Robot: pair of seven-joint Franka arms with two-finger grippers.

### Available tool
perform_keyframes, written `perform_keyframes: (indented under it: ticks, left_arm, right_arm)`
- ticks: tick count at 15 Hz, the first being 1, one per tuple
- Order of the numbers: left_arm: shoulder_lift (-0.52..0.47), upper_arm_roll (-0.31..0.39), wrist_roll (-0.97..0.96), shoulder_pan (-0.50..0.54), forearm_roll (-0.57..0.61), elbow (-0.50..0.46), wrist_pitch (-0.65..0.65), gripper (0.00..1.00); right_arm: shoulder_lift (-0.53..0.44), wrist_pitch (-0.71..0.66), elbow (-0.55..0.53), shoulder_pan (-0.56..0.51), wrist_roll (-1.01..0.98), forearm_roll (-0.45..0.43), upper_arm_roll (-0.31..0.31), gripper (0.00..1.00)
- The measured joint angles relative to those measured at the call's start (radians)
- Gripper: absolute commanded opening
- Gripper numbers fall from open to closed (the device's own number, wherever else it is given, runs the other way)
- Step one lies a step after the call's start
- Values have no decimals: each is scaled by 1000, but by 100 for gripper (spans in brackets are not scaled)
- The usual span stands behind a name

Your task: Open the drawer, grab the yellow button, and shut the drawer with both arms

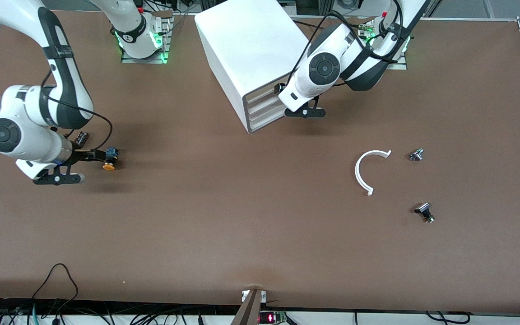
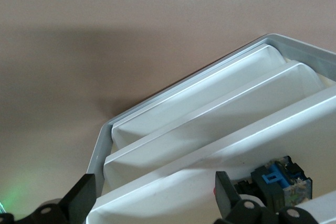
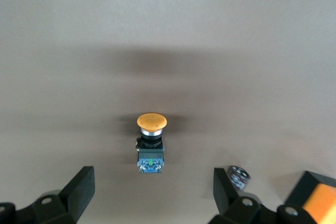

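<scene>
The button [image 1: 109, 160], with an orange cap on a black-and-blue body, lies on its side on the table toward the right arm's end. My right gripper [image 1: 89, 166] is open well above the table with the button a little past its fingertips; the right wrist view shows the button [image 3: 150, 141] ahead of the open gripper [image 3: 152, 190]. The white cabinet [image 1: 246, 49] stands mid-table with its stacked drawer fronts [image 1: 264, 106] looking pushed in. My left gripper [image 1: 304, 112] is open right at those fronts; the left wrist view shows the fronts [image 2: 210, 129] between the fingers of the open gripper [image 2: 153, 195].
A small black block [image 1: 81, 137] lies beside the right gripper. An orange thing [image 3: 317, 200] sits at the edge of the right wrist view. A blue-and-black part [image 2: 278, 179] shows by the nearest drawer front. A white curved strip [image 1: 368, 169] and two small parts [image 1: 416, 155] [image 1: 424, 212] lie toward the left arm's end.
</scene>
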Motion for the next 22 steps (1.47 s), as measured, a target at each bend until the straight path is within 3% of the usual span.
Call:
perform_keyframes:
  ticks: [4, 7, 10, 17, 22]
  left_arm:
    - [-10, 31, 0, 71, 0, 1, 91, 100]
    - [-41, 113, 15, 179, 0, 41, 185, 100]
    - [-73, 193, 95, 219, 42, 85, 237, 100]
    - [-192, 403, 503, 224, 159, 307, -163, 100]
    - [-301, 423, 563, 246, 229, 317, -322, 100]
  right_arm:
    - [-2, -129, 135, 23, 0, 0, 7, 100]
    - [-3, -238, 234, 83, 44, 2, 9, 100]
    - [-4, -333, 342, 105, 132, 41, 15, 100]
    - [-21, -391, 516, 50, 158, 79, -30, 100]
    - [-88, -479, 521, -104, 156, 117, -2, 100]
